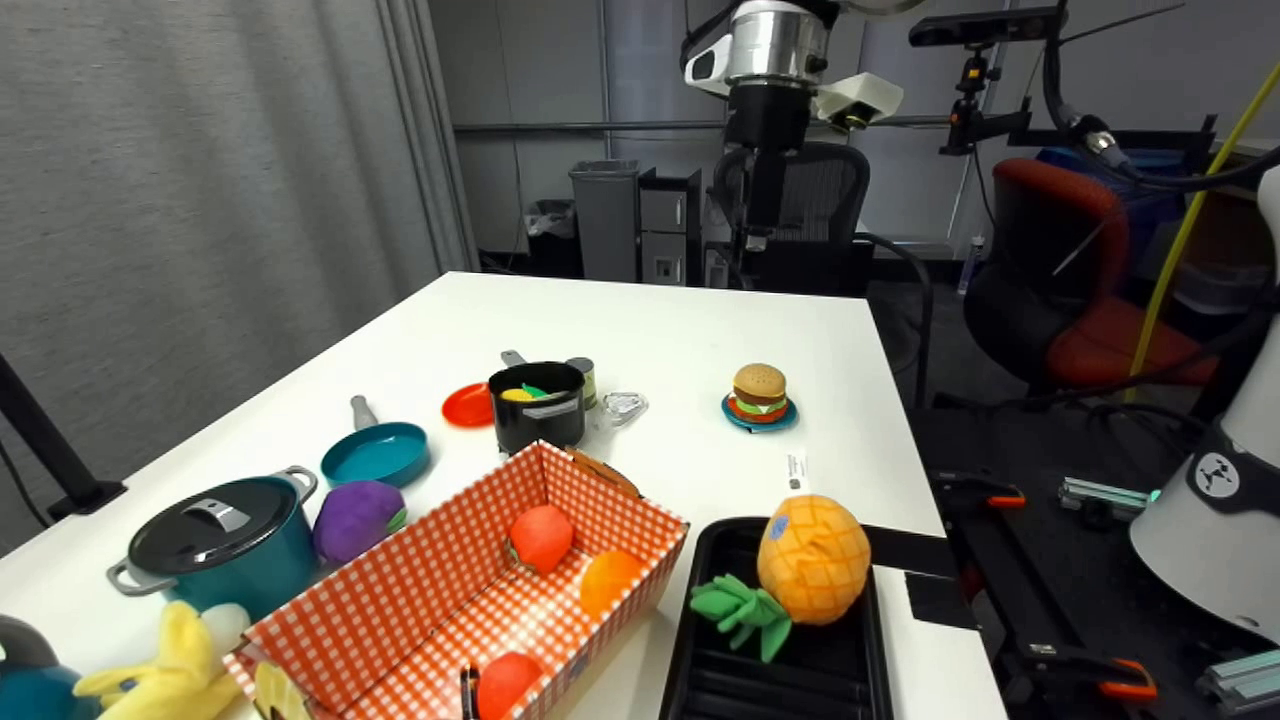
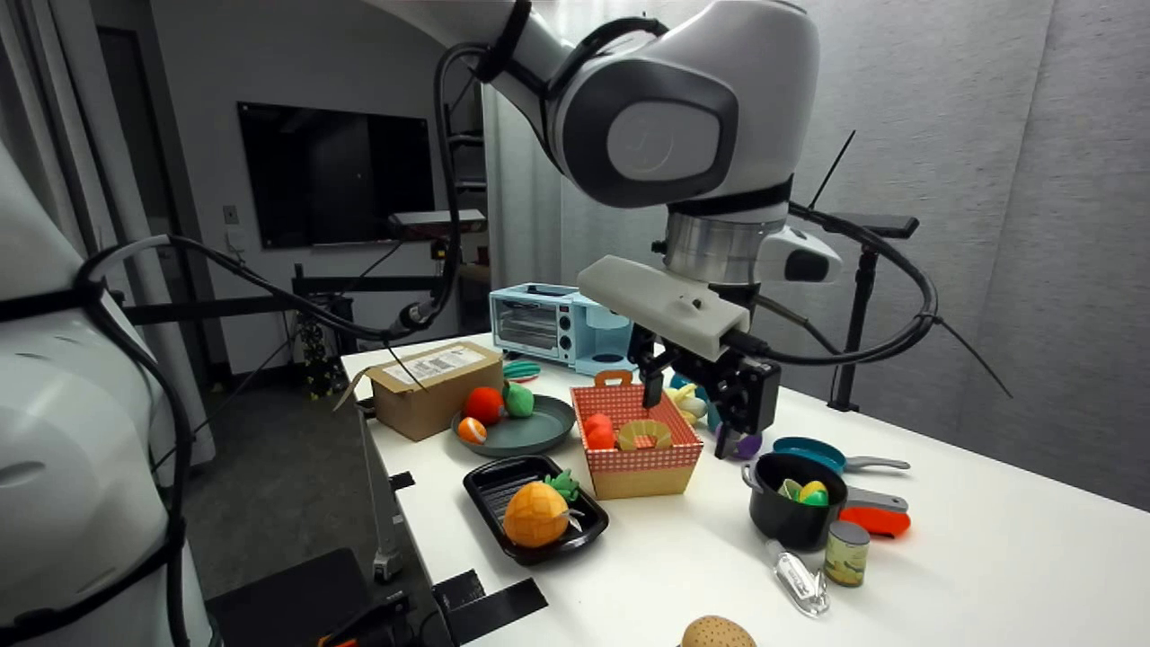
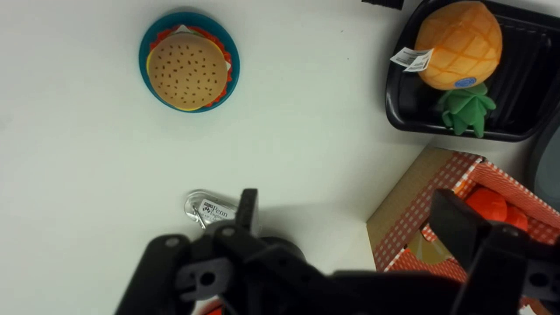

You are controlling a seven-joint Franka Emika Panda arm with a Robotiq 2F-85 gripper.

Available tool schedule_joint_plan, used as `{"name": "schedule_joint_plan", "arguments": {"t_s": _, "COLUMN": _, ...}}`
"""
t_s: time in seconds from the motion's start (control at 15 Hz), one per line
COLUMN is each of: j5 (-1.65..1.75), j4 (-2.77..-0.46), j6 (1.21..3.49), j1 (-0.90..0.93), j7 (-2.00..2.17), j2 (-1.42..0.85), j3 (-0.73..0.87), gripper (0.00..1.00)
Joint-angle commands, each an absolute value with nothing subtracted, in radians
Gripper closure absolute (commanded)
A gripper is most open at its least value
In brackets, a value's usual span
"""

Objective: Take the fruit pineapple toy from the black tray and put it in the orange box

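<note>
The pineapple toy is orange-yellow with green leaves. It lies on its side in the black tray in an exterior view; pineapple and tray show in an exterior view too. In the wrist view the pineapple is at upper right in the tray. The orange box stands beside the tray with red and orange toys inside; it also shows in the wrist view and an exterior view. My gripper is open and empty, raised above the table; its fingers are wide apart in the wrist view.
A toy burger sits on a small teal plate. A black pot, a can and a clear packet stand near the box. A grey plate with toy fruits, a cardboard box and a toy oven stand beyond.
</note>
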State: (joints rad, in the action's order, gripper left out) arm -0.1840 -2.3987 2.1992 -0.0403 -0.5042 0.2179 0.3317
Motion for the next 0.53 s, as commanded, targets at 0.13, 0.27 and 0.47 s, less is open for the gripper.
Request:
{"name": "schedule_joint_plan", "arguments": {"t_s": 0.13, "j5": -0.143, "j4": -2.44, "j6": 2.172, "j1": -0.068, "j7": -0.519, "j2": 0.144, "j3": 0.268, "gripper": 0.0}}
{"name": "schedule_joint_plan", "arguments": {"t_s": 0.27, "j5": -0.122, "j4": -2.46, "j6": 2.161, "j1": -0.068, "j7": -0.514, "j2": 0.116, "j3": 0.247, "gripper": 0.0}}
{"name": "schedule_joint_plan", "arguments": {"t_s": 0.47, "j5": -0.078, "j4": -2.481, "j6": 2.156, "j1": -0.069, "j7": -0.503, "j2": 0.081, "j3": 0.216, "gripper": 0.0}}
